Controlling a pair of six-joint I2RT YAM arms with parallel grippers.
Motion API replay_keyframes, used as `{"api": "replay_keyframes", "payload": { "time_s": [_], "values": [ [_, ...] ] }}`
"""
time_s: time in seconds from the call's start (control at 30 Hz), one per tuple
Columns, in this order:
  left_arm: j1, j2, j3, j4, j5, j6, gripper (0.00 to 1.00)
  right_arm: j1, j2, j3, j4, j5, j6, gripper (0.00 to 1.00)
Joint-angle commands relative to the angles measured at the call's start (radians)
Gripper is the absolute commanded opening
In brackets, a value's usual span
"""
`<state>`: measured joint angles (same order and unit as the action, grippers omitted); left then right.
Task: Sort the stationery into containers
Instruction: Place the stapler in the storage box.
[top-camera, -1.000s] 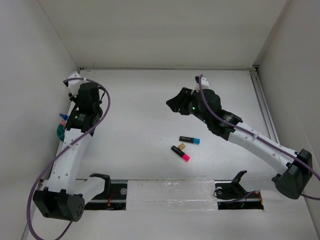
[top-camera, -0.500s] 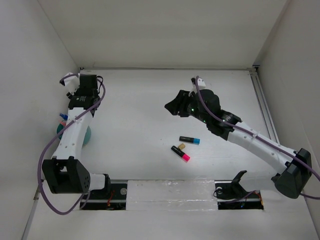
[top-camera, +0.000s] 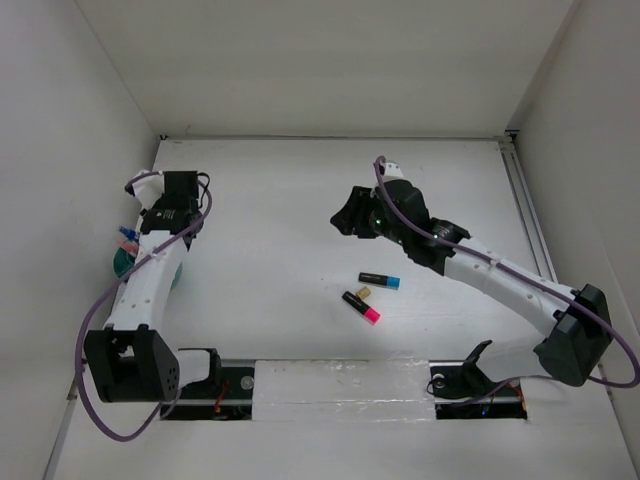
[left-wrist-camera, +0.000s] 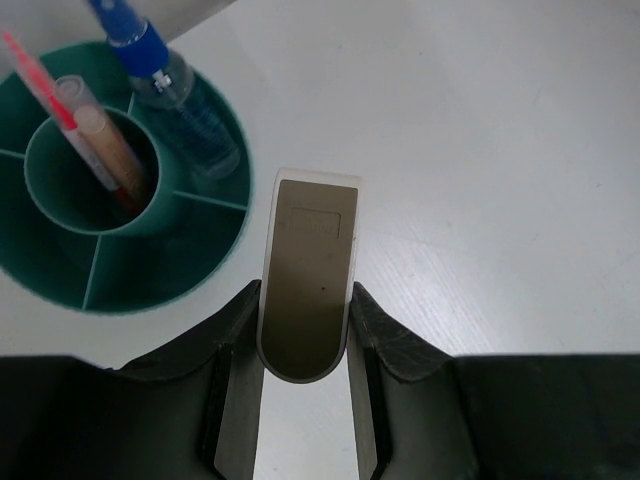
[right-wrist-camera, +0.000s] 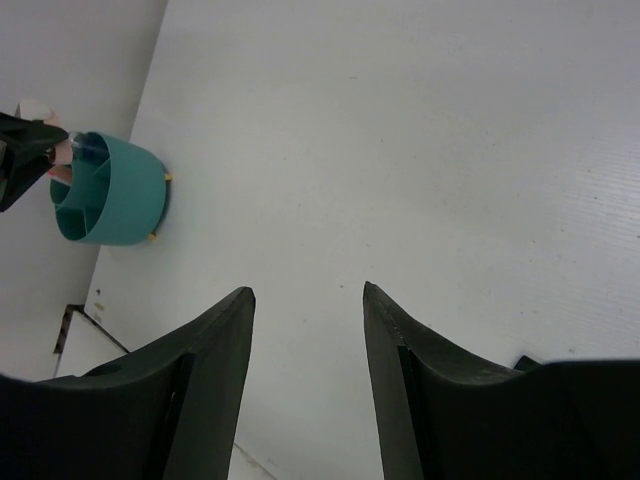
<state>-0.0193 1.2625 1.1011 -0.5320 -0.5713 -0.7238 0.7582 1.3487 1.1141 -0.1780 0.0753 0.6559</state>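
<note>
The round teal organizer (left-wrist-camera: 150, 265) stands at the table's left edge, half hidden under my left arm in the top view (top-camera: 120, 266). It holds a thin pink pen (left-wrist-camera: 40, 80), a clear blue-capped bottle (left-wrist-camera: 165, 85) and a tan tube (left-wrist-camera: 105, 150). My left gripper (left-wrist-camera: 305, 292) is shut on a flat tan eraser-like piece (left-wrist-camera: 310, 250), just right of the organizer and above the table. A black marker with a blue end (top-camera: 380, 280), a black marker with a pink end (top-camera: 361, 307) and a small tan bit (top-camera: 364, 292) lie mid-table. My right gripper (right-wrist-camera: 308, 295) is open and empty, above the table behind the markers.
White walls close in the table on the left, back and right. A metal rail (top-camera: 527, 210) runs along the right side. A taped strip (top-camera: 340, 385) lies along the near edge between the arm bases. The organizer also shows far left in the right wrist view (right-wrist-camera: 105, 195).
My left arm has straightened, its elbow swinging back; the wrist rose toward the back, then came slightly nearer, still holding the tan piece. My right gripper has shifted slightly.
</note>
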Motion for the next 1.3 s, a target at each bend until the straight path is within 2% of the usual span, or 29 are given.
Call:
{"api": "replay_keyframes", "payload": {
  "time_s": [0.0, 0.13, 0.2, 0.33, 0.57, 0.7, 0.77, 0.83, 0.87, 0.93, 0.97, 1.07, 1.17, 1.27],
  "values": [
    [0.001, -0.077, -0.037, -0.022, 0.017, -0.013, 0.0, 0.01, 0.003, 0.052, -0.004, 0.018, -0.016, 0.54],
    [0.001, -0.135, -0.067, -0.022, 0.071, 0.073, 0.0, 0.01, -0.01, 0.029, -0.005, 0.018, -0.025, 0.54],
    [0.001, -0.179, -0.087, -0.004, 0.152, 0.177, 0.0, 0.01, -0.023, 0.004, 0.008, 0.009, -0.025, 0.54],
    [0.001, -0.189, -0.067, -0.054, 0.272, 0.288, 0.0, 0.01, -0.103, -0.049, 0.034, -0.002, -0.025, 0.52],
    [0.001, -0.258, -0.052, -0.14, 0.262, 0.264, 0.0, -0.025, -0.215, -0.135, 0.103, -0.071, -0.038, 0.52],
    [0.001, -0.267, 0.008, -0.206, 0.182, 0.227, 0.0, -0.066, -0.244, -0.135, 0.094, -0.143, -0.084, 0.52],
    [0.001, -0.246, 0.064, -0.23, 0.099, 0.218, 0.0, -0.08, -0.244, -0.135, 0.083, -0.207, -0.11, 0.52],
    [0.06, -0.21, 0.103, -0.246, 0.138, 0.218, 0.0, -0.092, -0.235, -0.125, 0.074, -0.241, -0.128, 0.52],
    [0.169, -0.186, 0.126, -0.226, 0.284, 0.274, 0.0, -0.092, -0.223, -0.125, 0.074, -0.25, -0.14, 0.52],
    [0.272, -0.16, 0.166, -0.195, 0.375, 0.305, 0.0, -0.111, -0.223, -0.125, 0.065, -0.272, -0.141, 0.52],
    [0.36, -0.111, 0.224, -0.185, 0.425, 0.323, 0.0, -0.111, -0.223, -0.125, 0.064, -0.298, -0.141, 0.52],
    [0.37, -0.038, 0.338, -0.267, 0.407, 0.314, 0.0, -0.122, -0.223, -0.125, 0.064, -0.324, -0.141, 0.52],
    [0.507, -0.084, 0.347, -0.226, 0.551, 0.323, 0.0, -0.122, -0.243, -0.125, 0.064, -0.333, -0.151, 0.52],
    [0.519, -0.084, 0.347, -0.226, 0.489, 0.323, 0.0, -0.122, -0.243, -0.134, 0.064, -0.353, -0.151, 0.52]
  ]
}}
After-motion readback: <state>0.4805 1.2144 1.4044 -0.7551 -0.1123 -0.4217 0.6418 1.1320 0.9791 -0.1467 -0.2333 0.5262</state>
